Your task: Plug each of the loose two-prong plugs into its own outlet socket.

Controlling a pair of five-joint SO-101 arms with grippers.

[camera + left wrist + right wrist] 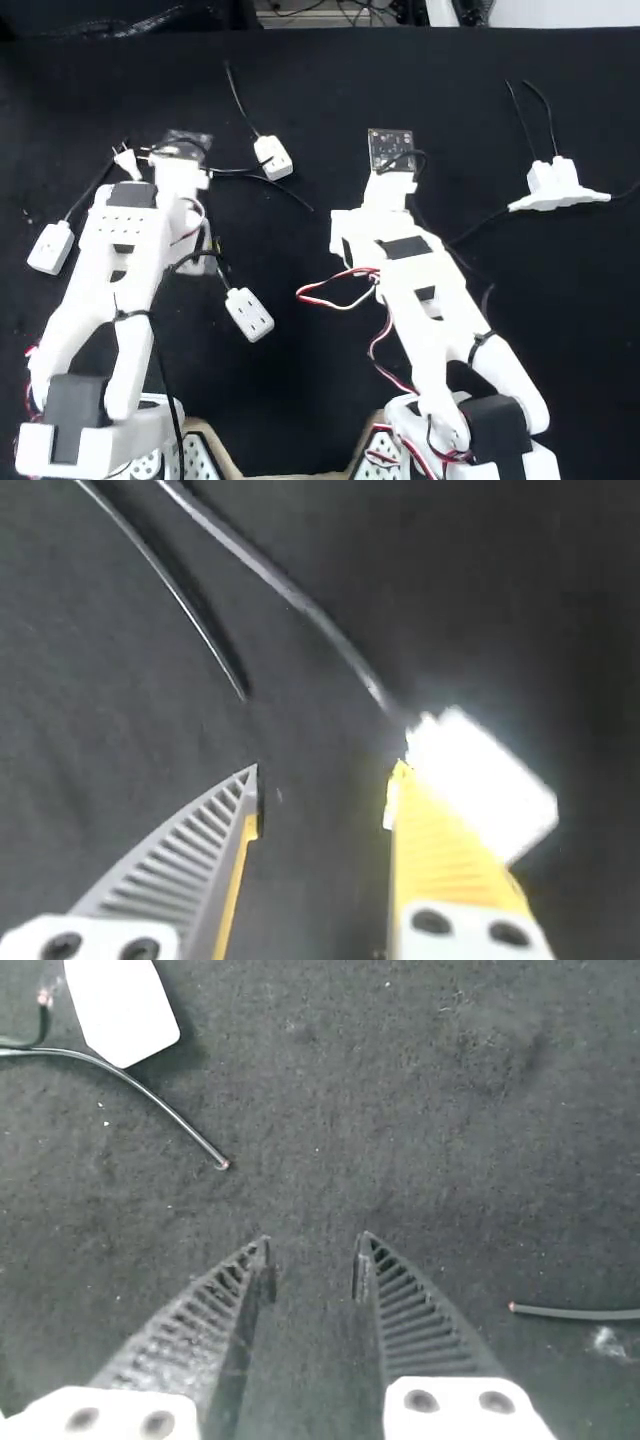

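Ribbed grey and yellow fingers of the left hand (320,780) are spread open over the black cloth desk (100,680). A white plastic block (480,780) on a thin black cable lies just beside the yellow one. The right hand (310,1250) is open too, near a white rectangular outlet socket (120,1005).

Both arms are showing white printed shells, blocky links: left arm (115,260), right arm (420,290). Black servo blocks (75,405) are sitting in the joints and near the bases. Red and white wires (335,295) are looping off the right arm's side, and a thin red wire is running by the left arm's upper link. The left gripper (320,780) is showing one yellow-faced finger and one ribbed grey finger, with dark screws (430,920) in white mounts. The right gripper (312,1250) is showing dark ribbed triangular fingers (200,1330), white mounts and two screws each.
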